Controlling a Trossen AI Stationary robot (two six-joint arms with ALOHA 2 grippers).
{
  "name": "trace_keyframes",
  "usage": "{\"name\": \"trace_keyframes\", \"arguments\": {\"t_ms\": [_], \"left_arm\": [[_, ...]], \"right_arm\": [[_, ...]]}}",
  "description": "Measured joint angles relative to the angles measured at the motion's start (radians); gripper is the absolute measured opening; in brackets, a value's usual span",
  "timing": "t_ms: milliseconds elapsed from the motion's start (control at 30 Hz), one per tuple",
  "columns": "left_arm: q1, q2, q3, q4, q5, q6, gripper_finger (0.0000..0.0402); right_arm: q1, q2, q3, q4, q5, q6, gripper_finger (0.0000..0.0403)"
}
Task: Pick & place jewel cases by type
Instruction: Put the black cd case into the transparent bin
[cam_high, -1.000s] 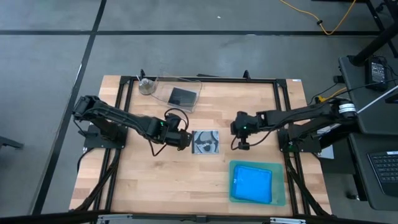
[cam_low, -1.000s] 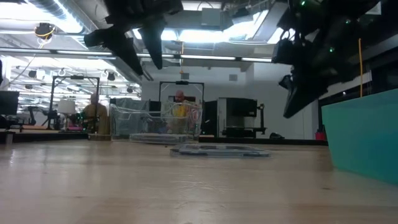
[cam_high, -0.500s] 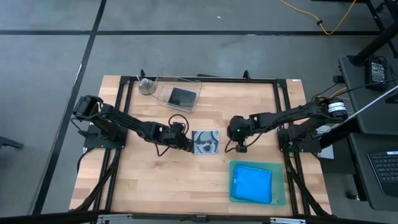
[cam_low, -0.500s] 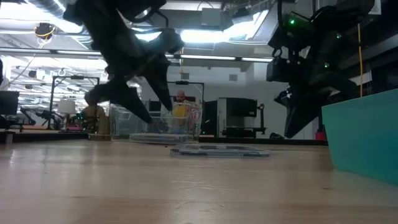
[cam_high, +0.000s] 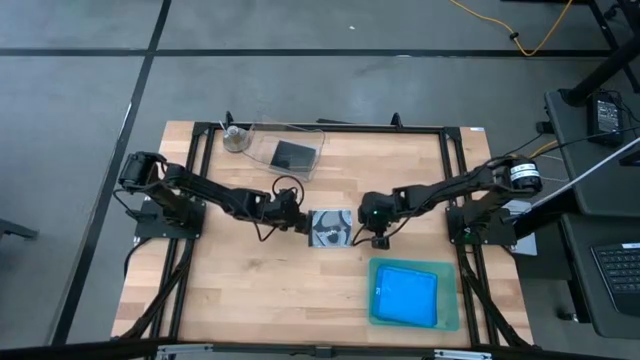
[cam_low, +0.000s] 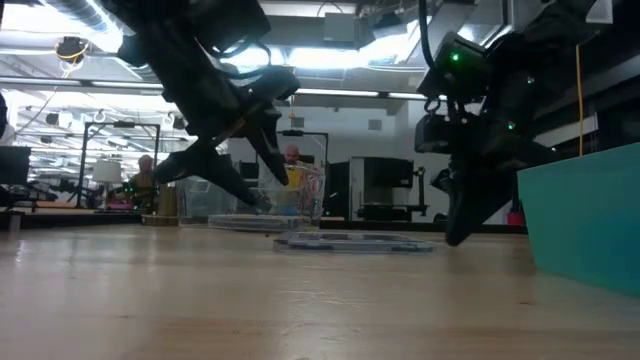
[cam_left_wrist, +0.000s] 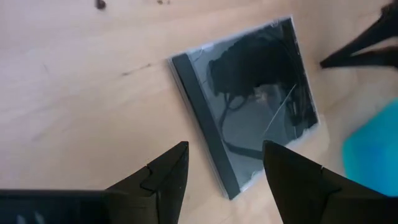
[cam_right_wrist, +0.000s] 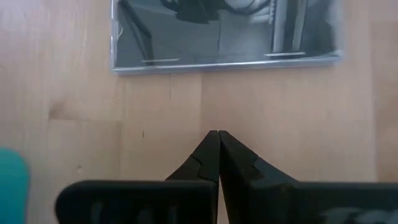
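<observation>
Case (cam_high: 331, 227) lies flat between my grippers: left gripper (cam_left_wrist: 224, 171) half open, right gripper (cam_right_wrist: 218, 149) pinched empty. I think the fingers could slip off its thin edge.

black-and-white patterned case (cam_high: 331, 227), blue case (cam_high: 406, 295)

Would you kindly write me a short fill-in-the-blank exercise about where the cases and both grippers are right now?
1. The left gripper has its jaws ____.
2. The right gripper has its jaws ____.
3. The patterned CD case lies ____ the two grippers.
4. The blue case lies in the ____ tray.

Missing words: open; shut; between; green
</observation>
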Motion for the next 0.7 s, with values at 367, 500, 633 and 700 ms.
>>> {"name": "trace_keyframes", "arguments": {"t_ms": [367,500,633,700], "left_arm": [[0.038,0.089,0.0,0.099,0.055,0.001,0.0196],[0.037,0.147,-0.001,0.176,0.083,-0.014,0.0196],[0.037,0.204,0.001,0.262,0.115,-0.03,0.0196],[0.034,0.228,0.001,0.303,0.125,-0.043,0.0196]], "right_arm": [[-0.001,0.038,0.003,0.029,-0.021,0.021,0.0007],[-0.001,0.038,0.003,0.035,-0.021,0.021,0.0007],[0.0,0.039,0.002,0.046,-0.024,0.024,0.0007],[-0.001,0.04,0.001,0.051,-0.036,0.024,0.0007]]}}
